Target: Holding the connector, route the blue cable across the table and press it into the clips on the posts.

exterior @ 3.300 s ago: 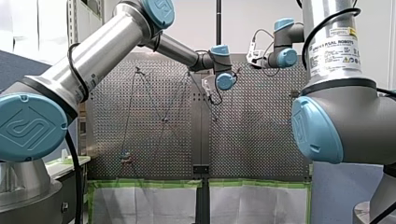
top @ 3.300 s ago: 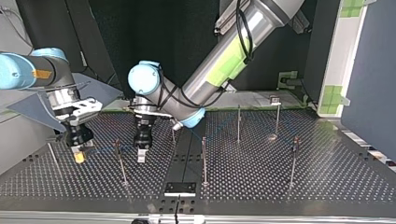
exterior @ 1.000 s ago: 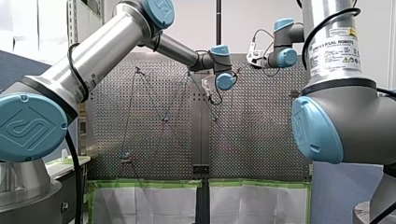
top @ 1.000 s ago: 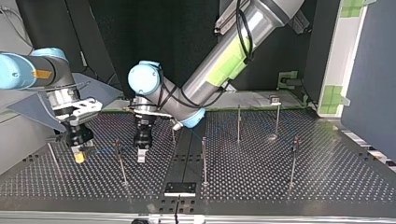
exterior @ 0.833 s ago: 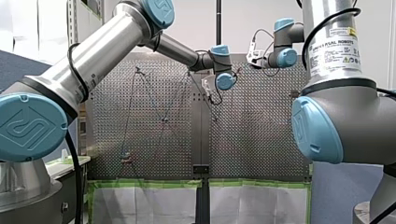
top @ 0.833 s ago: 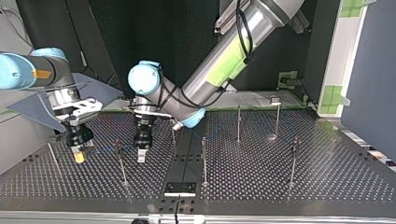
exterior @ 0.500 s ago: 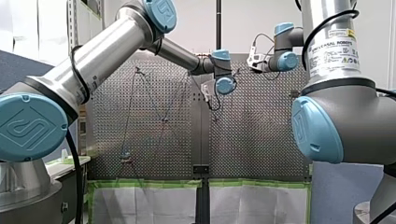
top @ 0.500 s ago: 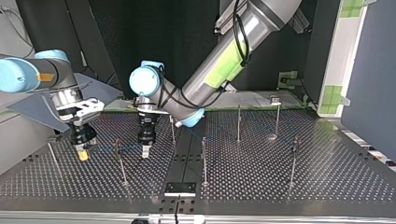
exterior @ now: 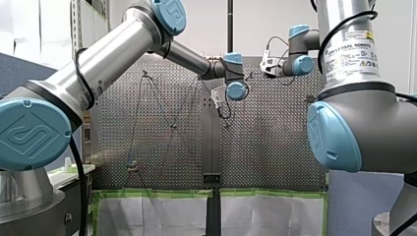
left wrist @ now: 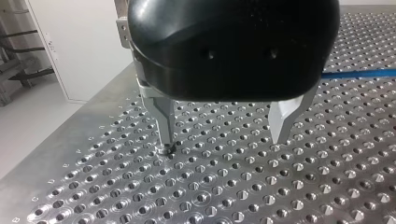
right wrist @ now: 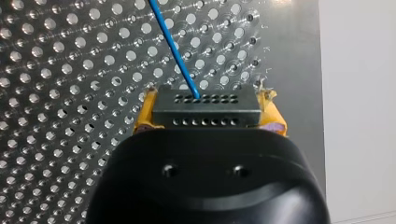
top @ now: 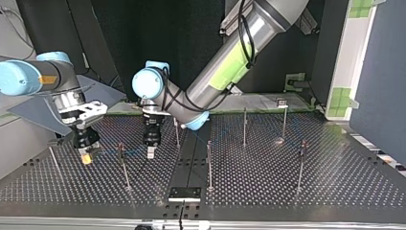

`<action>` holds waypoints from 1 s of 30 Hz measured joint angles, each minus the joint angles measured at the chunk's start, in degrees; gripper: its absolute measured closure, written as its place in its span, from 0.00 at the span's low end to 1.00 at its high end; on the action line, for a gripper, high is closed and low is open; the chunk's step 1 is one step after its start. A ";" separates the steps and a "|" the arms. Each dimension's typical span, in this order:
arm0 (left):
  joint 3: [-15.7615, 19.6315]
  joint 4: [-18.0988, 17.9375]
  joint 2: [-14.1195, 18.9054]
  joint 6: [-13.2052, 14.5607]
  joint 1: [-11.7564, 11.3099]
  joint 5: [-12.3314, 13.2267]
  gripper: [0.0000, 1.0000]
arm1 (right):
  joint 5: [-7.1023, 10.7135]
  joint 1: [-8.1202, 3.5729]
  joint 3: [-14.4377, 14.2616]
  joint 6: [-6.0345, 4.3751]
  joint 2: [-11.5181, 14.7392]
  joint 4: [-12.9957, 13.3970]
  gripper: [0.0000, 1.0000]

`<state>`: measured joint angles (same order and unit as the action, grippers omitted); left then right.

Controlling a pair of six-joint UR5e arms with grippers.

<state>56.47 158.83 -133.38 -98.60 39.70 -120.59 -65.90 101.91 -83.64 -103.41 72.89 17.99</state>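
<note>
Clamping connector point(right wrist: 205, 111) in my right claw point(right wrist: 208, 122); holding my left claw point(left wrist: 224, 137) apart, empty, over tabletop point(left wrist: 210, 196); seemingly threaded blue cable point(right wrist: 173, 51) past most posts point(top: 209, 165); last stretch pending.

Blue cable point(right wrist: 174, 51); dark grey connector point(right wrist: 205, 111) between yellow pads point(right wrist: 146, 115); silver bench point(right wrist: 51, 88) dotted with holes; black left hand point(left wrist: 223, 140).
</note>
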 joint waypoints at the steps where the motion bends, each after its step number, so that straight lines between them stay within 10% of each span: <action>1: 0.00 0.00 0.00 0.00 0.00 0.00 0.01 | 0.00 0.00 0.00 0.00 0.00 0.00 1.00; 30: 1.11 -1.13 1.12 -1.12 1.09 -1.12 0.01 | -0.61 0.67 0.69 0.68 -0.26 -0.68 1.00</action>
<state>57.58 157.71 -132.26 -99.72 40.79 -121.71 -66.50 102.58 -82.95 -102.73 72.63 17.32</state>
